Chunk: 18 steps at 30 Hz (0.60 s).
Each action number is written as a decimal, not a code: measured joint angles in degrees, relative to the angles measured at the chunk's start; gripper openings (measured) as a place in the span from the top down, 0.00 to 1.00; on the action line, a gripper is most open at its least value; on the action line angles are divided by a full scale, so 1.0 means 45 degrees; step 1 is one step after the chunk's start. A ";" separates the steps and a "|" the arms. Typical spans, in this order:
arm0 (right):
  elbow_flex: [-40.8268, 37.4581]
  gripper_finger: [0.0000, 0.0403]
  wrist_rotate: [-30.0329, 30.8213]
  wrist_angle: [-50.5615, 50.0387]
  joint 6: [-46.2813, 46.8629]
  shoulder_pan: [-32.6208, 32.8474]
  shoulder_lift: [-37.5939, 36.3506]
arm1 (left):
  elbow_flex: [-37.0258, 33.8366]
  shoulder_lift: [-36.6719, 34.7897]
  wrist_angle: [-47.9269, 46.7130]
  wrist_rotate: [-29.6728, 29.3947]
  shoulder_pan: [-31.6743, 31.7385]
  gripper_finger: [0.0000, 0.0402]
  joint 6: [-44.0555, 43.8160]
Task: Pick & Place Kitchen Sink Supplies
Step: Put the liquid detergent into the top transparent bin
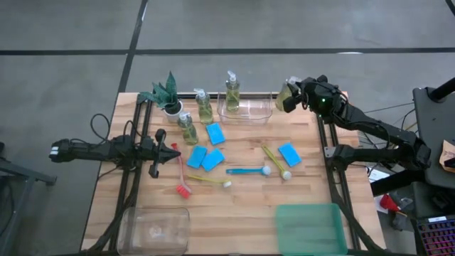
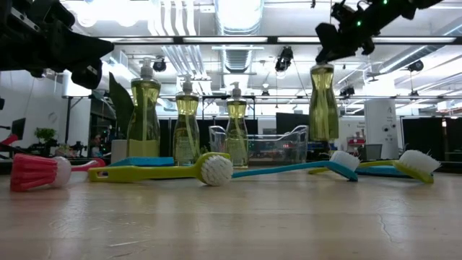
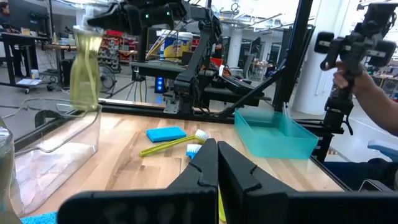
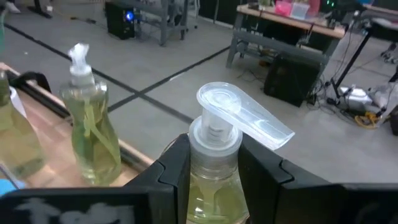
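I am holding a soap bottle [image 4: 211, 180] upright by its neck, my right fingers [image 4: 214, 163] clamping it just under the pump, so its long axis is hanging straight down from my grip. In the high view my right fingers [image 1: 289, 98] are hovering at the far right corner of the bench [image 1: 249, 206], just beside the clear tray [image 1: 245, 108], and the low view is showing the bottle [image 2: 323, 101] lifted off the bench. The tray lies toward my left arm's side from the bottle, so the coming move, as I judge it, is a short sideways carry and then a lowering. My left fingers [image 3: 214, 163] are pressed together on nothing, waiting well above the bench's left side near the red brush [image 1: 182, 178]. Three other bottles [image 1: 204, 107] are standing near the tray.
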 joint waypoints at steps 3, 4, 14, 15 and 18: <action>0.0515 0.75 0.0012 -0.0021 -0.0368 0.0000 0.0000 | 0.0000 0.0001 0.0001 0.0000 0.0000 1.00 0.0000; 0.0693 0.75 0.0012 -0.0017 -0.0454 0.0000 0.0000 | 0.0000 0.0000 0.0001 0.0000 -0.0003 1.00 0.0000; 0.1918 0.75 -0.1152 0.0022 -0.0975 0.0005 0.0694 | 0.0000 0.0001 0.0003 0.0000 0.0000 1.00 0.0002; 0.2028 0.75 -0.1373 0.0027 -0.0970 0.0005 0.0866 | 0.0000 0.0000 0.0000 0.0000 -0.0001 1.00 0.0001; 0.2394 0.75 -0.1828 0.0085 -0.0943 0.0010 0.1440 | 0.0000 0.0000 0.0000 0.0000 0.0001 1.00 -0.0001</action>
